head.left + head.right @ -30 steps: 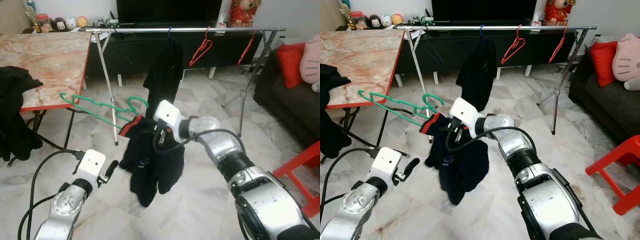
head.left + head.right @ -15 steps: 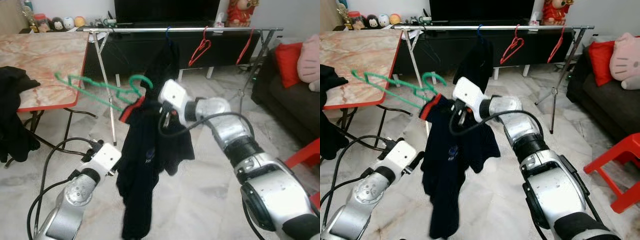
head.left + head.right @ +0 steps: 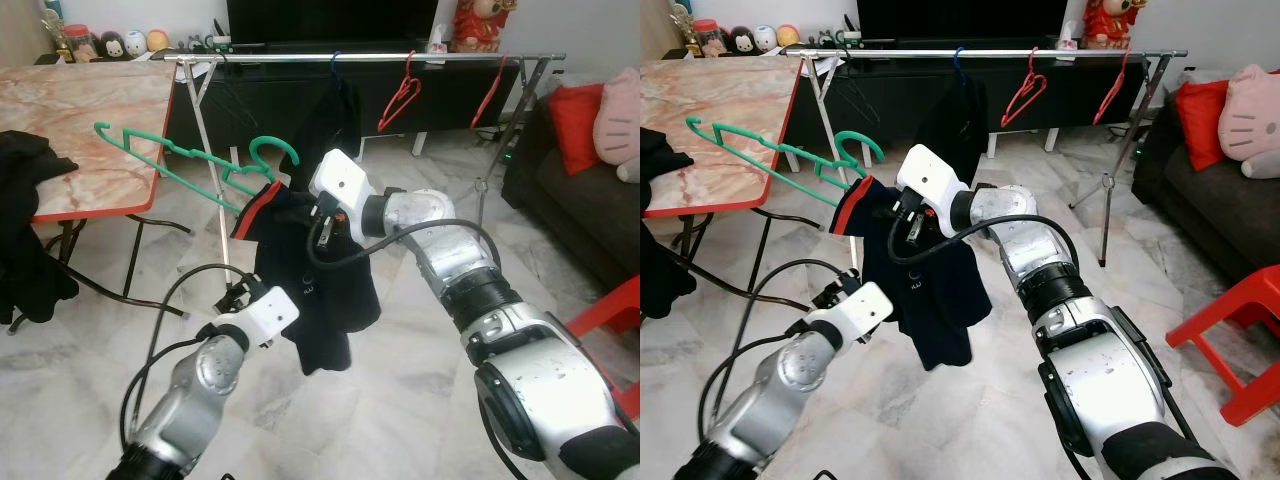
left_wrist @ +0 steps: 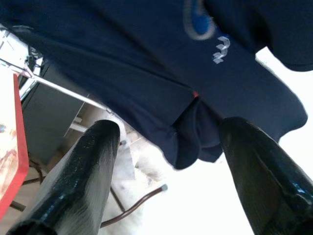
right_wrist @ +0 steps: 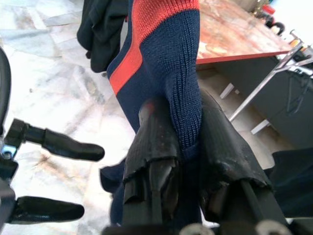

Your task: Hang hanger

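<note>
A green hanger [image 3: 190, 160] juts out to the left from the red collar of a navy shirt [image 3: 320, 290], its hook [image 3: 275, 150] upward. My right gripper [image 3: 292, 203] is shut on that collar, and the right wrist view shows the fingers [image 5: 156, 142] clamped on the red-and-navy knit [image 5: 171, 49]. The shirt dangles from there above the floor. My left gripper [image 3: 236, 298] is open just left of the shirt's lower half, with its fingers [image 4: 83, 166] spread apart and the cloth [image 4: 146, 58] beyond them. The clothes rail [image 3: 360, 58] runs behind.
On the rail hang a black garment [image 3: 335, 130] on a blue hanger and two red hangers [image 3: 400, 95]. A marble table [image 3: 90, 120] with black clothes [image 3: 25, 240] stands at the left. A dark sofa [image 3: 580, 200] and a red stool [image 3: 610, 320] are at the right.
The left gripper has moved right, close to the shirt. The shirt's lower part, hanging long half a second ago, now sits bunched higher. The right gripper stays shut on the collar.
</note>
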